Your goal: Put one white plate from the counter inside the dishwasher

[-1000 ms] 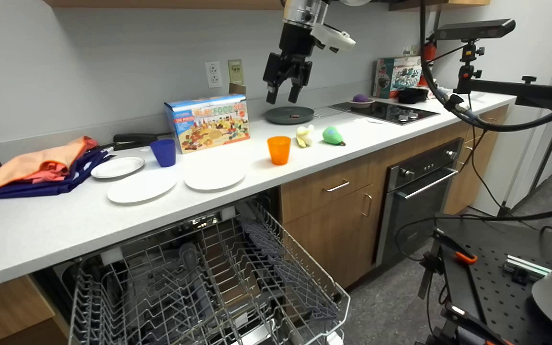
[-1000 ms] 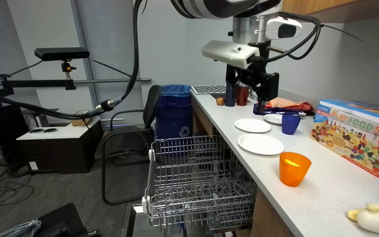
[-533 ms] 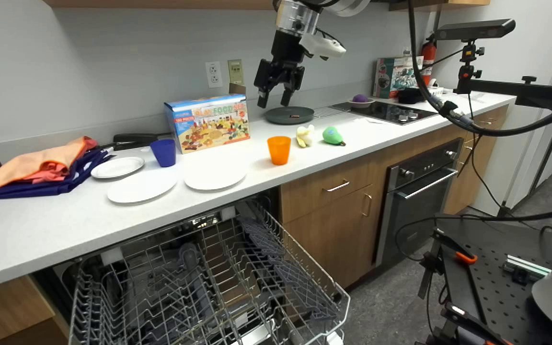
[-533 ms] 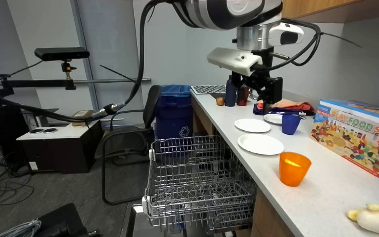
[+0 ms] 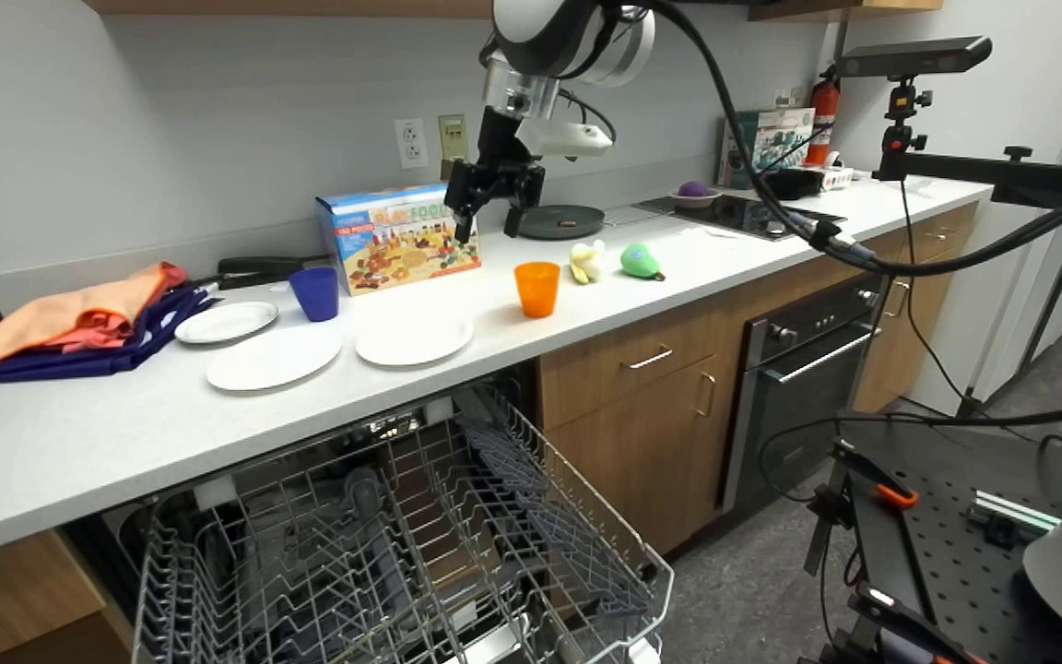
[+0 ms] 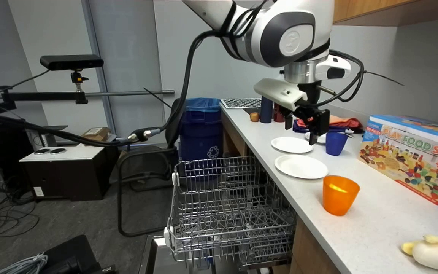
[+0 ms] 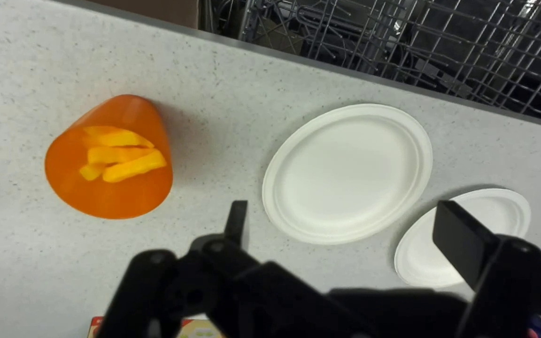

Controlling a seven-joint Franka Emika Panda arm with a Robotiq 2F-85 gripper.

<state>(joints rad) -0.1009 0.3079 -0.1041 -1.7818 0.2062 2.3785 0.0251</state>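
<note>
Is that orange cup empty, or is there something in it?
Partly filled: looking down into the orange cup, the wrist view shows several yellow sticks, with much of the inside bare.

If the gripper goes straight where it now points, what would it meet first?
Probably the white plate nearest the orange cup: in the wrist view it shows ahead of the open gripper. Depth is unclear, so the counter beside it is possible.

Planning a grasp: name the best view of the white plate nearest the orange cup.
The wrist view: the plate shows its whole rim. Both exterior views flatten it; in an exterior view its far edge blends into the counter.
</note>
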